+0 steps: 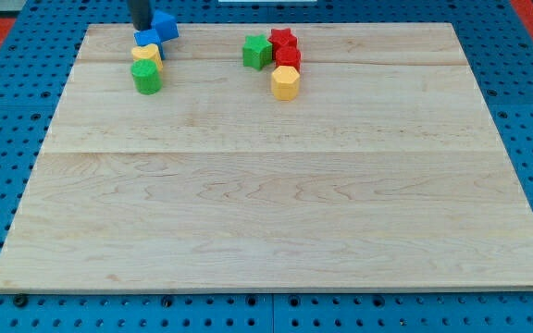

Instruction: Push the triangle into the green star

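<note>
My rod comes down at the view's top left and my tip [141, 28] rests at the board's top edge. It touches a blue block [166, 25], seemingly the triangle, on its right and a small blue block just below it. Below that come a yellow block [146, 55] and a rounded green block [146, 78], all in one tight column. A second green block with an angular, star-like outline [257, 51] sits further right, near the top middle, well apart from my tip.
Beside the angular green block stand a red star [283, 38], a red block [288, 57] and a yellow hexagon-like block [285, 83] in a tight cluster. The wooden board [276, 203] lies on a blue pegboard.
</note>
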